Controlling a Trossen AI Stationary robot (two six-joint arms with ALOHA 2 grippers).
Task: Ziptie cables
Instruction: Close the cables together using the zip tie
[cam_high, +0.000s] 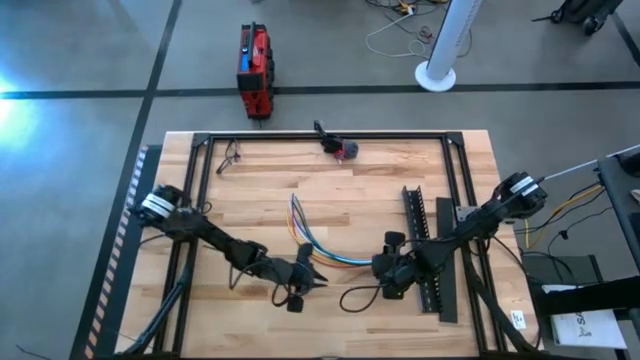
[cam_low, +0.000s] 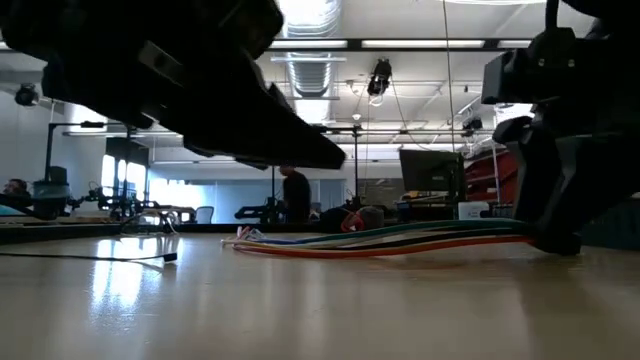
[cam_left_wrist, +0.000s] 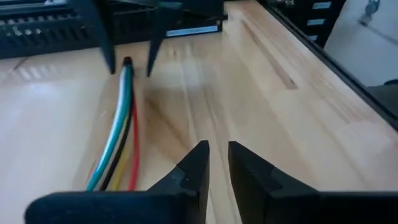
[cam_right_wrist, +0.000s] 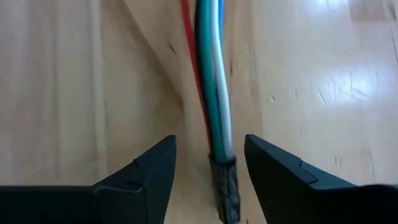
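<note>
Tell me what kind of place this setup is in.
Likely a robotics lab or workshop: a wooden table on a concrete floor, long ceiling lights and monitors behind, and a person standing at the benches.

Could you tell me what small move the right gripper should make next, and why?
Probably close. The right gripper is open with a finger on each side of the dark end of the cables lying on the table, so closing should grip them. The left gripper is moving and starting to open.
</note>
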